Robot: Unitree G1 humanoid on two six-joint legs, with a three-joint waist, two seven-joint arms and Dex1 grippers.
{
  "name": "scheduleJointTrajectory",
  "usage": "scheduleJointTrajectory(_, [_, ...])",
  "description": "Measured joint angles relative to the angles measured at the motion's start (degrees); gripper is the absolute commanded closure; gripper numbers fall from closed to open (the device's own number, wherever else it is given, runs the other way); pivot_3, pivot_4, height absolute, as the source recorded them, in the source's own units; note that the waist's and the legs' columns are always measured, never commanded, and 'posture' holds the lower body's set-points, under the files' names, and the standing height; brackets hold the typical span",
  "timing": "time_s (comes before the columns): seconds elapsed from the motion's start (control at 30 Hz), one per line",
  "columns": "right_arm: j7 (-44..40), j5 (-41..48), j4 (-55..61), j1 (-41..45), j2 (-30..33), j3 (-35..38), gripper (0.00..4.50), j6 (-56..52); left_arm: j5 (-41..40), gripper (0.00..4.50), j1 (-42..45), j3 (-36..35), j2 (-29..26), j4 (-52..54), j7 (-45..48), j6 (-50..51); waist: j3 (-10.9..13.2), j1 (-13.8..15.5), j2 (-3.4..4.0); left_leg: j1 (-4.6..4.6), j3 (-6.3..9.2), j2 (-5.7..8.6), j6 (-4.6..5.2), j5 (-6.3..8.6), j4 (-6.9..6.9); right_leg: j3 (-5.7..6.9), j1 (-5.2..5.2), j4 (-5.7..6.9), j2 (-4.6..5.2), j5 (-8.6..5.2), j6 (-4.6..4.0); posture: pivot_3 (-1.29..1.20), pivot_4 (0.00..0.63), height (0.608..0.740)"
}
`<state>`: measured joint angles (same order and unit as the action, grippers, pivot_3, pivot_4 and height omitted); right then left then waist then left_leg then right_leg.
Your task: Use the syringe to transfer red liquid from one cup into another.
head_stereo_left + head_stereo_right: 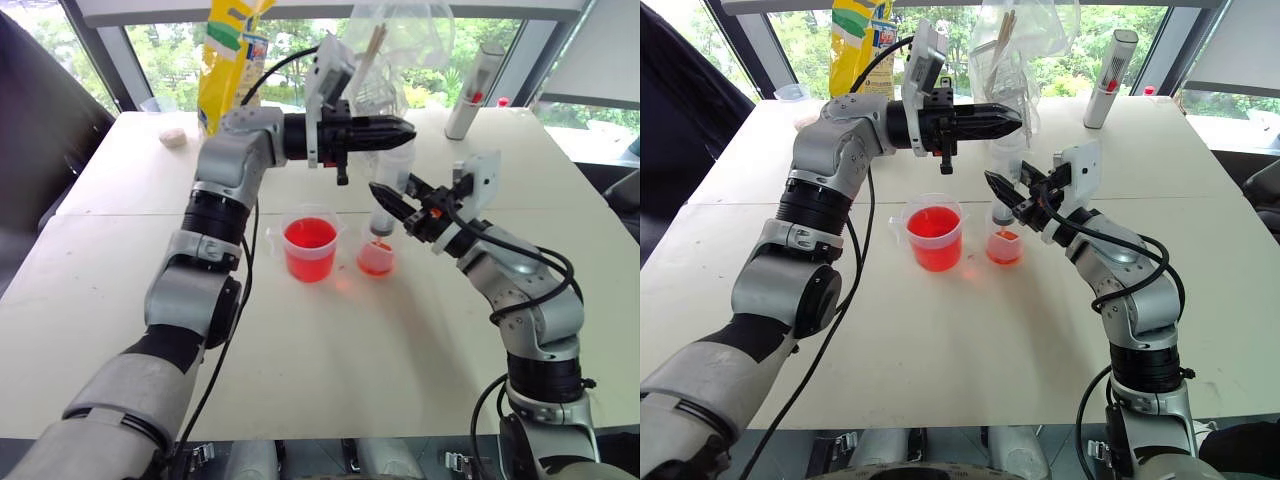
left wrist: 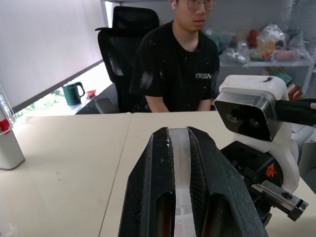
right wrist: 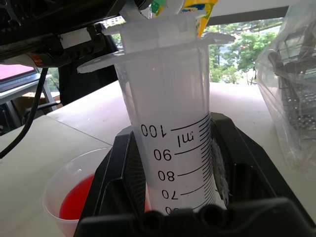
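1. Find the white table [image 1: 330, 380]; everything stands on it.
2. Check the larger cup [image 1: 309, 248]: it holds red liquid [image 1: 309, 238] to about half height.
3. Check the smaller cup [image 1: 376, 257] just beside it: a shallow red layer lies inside.
4. Locate the syringe [image 3: 170, 143], upright over the smaller cup. You can read "100 ml", "90", "80", "70" on its barrel.
5. Note the right gripper [image 1: 392, 202] clamped on the barrel.
6. Note the left gripper [image 1: 398, 128] closed and empty near the plunger top.
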<state>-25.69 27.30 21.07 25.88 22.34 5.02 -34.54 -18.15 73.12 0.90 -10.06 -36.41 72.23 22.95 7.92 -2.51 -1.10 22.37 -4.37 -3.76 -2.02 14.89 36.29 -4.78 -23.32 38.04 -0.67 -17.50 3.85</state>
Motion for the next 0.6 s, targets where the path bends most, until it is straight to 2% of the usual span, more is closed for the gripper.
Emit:
scheduleJointTrajectory(0.03, [0.21,0.20,0.33,0.06,-0.01,0.24,3.09,0.12,-0.23,3.24,0.07,0.02,0.17,-0.07,0.03,0.68,0.00,0.01,0.00,0.00,0.00,0.00,0.00,0.00,0.00,0.00,0.00,0.00,0.00,0.00,0.00,0.00,0.150,0.739])
scheduleJointTrajectory(0.2, [0.76,0.66,1.22,0.67,0.02,1.38,3.09,1.24,-1.32,0.82,0.15,0.06,-0.11,0.28,-0.65,3.10,0.00,-0.10,0.00,-0.01,0.00,0.00,0.00,0.00,-0.01,0.00,-0.01,0.01,-0.01,0.00,0.00,0.00,0.150,0.739])
scheduleJointTrajectory(0.23, [0.77,0.84,1.56,1.17,0.02,1.67,3.09,1.53,-1.42,0.45,0.15,-0.01,-0.21,0.29,-1.11,3.37,0.00,-0.11,0.00,-0.01,0.00,-0.01,0.00,0.00,-0.01,0.00,-0.01,0.01,-0.02,0.00,0.00,0.00,0.150,0.739])
scheduleJointTrajectory(0.43, [1.32,1.02,2.05,1.53,-0.58,1.90,3.09,2.49,-5.06,0.45,0.14,-1.31,-4.76,2.35,-1.86,7.51,0.00,-0.09,0.00,-0.02,0.00,-0.04,0.00,0.00,-0.01,0.00,0.00,0.02,-0.02,0.00,0.00,0.00,0.150,0.739])
scheduleJointTrajectory(0.53, [1.16,0.98,1.98,0.62,-0.65,2.09,3.09,2.81,-5.23,0.45,-0.79,-4.50,-12.75,4.51,-2.79,8.93,0.00,-0.82,0.01,-0.10,0.01,-0.06,0.00,0.00,-0.08,-0.10,-0.02,0.07,-0.05,0.00,0.00,0.00,0.150,0.739])
scheduleJointTrajectory(0.6, [1.16,0.98,1.43,0.48,-0.65,2.24,3.09,2.84,-5.70,0.45,-2.75,-5.29,-15.66,6.64,-2.82,9.62,0.00,-0.71,0.02,-0.10,0.00,-0.08,-0.03,-0.02,-0.05,-0.03,0.02,0.07,-0.04,0.00,0.00,0.00,0.150,0.739])
